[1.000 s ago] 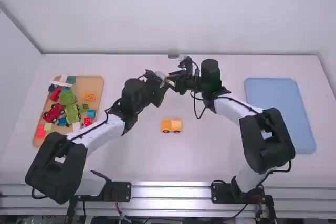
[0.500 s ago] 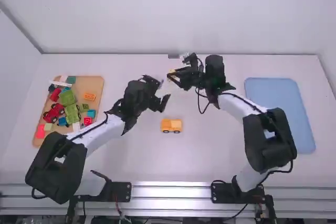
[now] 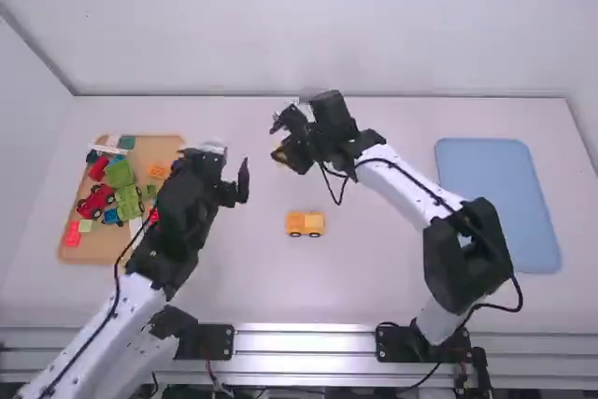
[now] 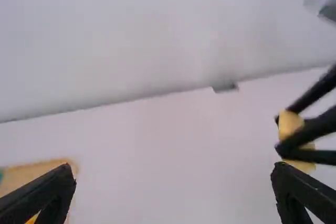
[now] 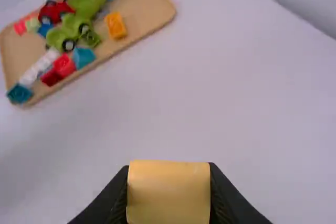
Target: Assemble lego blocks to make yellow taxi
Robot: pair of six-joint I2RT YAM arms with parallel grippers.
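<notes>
At the middle of a white table [image 3: 360,273], an orange-yellow toy car [image 3: 305,223] sits upright on dark wheels, while farther back the right gripper [image 3: 283,149] clasps a smooth, plain yellow block [image 5: 168,192] between its fingers and the left gripper [image 3: 231,167] holds its own fingers wide apart, empty

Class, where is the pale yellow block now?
In the high view, the yellow block is held in the right gripper, left of the blue tray and beyond the wheeled base.
</notes>
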